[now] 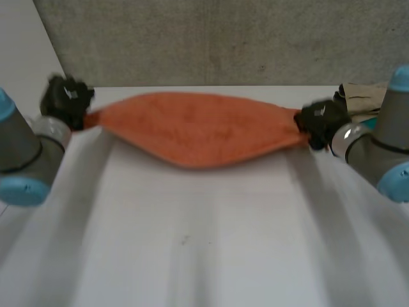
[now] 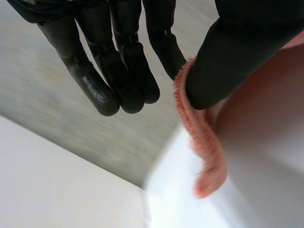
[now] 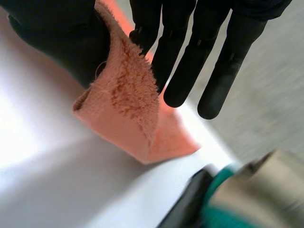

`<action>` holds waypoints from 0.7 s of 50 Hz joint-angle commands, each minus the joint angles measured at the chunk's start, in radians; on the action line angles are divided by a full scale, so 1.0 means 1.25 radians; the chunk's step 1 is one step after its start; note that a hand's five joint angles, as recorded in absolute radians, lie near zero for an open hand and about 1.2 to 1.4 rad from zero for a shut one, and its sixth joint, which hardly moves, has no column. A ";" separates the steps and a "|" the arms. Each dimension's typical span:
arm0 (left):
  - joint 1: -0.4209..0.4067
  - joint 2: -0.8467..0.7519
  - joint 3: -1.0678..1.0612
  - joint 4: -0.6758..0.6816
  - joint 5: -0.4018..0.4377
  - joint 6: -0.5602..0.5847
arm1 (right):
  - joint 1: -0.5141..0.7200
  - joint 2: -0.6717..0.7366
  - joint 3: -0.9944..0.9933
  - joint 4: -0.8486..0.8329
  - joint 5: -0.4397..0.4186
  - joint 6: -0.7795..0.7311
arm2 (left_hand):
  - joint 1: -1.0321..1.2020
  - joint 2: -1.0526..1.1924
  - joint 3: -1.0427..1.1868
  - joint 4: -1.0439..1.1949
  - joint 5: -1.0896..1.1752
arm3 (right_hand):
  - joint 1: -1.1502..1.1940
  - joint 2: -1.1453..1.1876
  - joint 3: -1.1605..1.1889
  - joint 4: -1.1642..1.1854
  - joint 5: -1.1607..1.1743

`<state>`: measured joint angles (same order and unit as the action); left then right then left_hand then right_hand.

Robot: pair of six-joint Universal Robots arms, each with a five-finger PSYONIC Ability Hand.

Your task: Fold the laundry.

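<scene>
One surface [image 1: 192, 243]: is lying below for the fold.
Orange towel [image 1: 198, 128]: is hanging stretched in the air between the hands.
Left hand [image 1: 67, 99]: fingers are pinching one end.
Right hand [image 1: 323, 121]: fingers are pinching the other, pulling taut.

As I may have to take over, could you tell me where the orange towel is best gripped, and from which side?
Grip the orange towel at its two ends, coming in from the outer sides, as the left hand and right hand do: each pinches a bunched end between thumb and fingers. It spans between them, its middle sagging.
</scene>
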<state>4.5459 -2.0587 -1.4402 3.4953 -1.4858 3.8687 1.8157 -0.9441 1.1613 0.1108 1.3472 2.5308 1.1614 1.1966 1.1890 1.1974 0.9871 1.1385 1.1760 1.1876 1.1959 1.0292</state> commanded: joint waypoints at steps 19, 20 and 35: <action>0.067 0.270 -0.258 -0.610 0.049 0.345 | -0.153 -0.185 0.270 0.444 0.024 -0.474 | 0.188 0.160 0.166 0.159 0.188 | 0.206 0.176 0.167 0.160 0.154; 0.061 0.264 -0.238 -0.600 0.045 0.330 | -0.151 -0.175 0.260 0.433 0.024 -0.458 | 0.188 0.160 0.166 0.159 0.188 | 0.206 0.176 0.167 0.160 0.154; -0.072 -0.046 0.141 -0.452 -0.106 0.128 | -0.103 -0.050 0.146 0.022 0.001 -0.200 | 0.188 0.160 0.166 0.159 0.188 | 0.206 0.176 0.167 0.160 0.154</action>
<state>4.5002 -1.9658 -1.4194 2.9128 -1.5420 4.0690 1.6608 -1.0711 1.3925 0.3458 1.3553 2.2005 1.1614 1.1966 1.1890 1.1977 0.9872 1.1385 1.1760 1.1876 1.1959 1.0291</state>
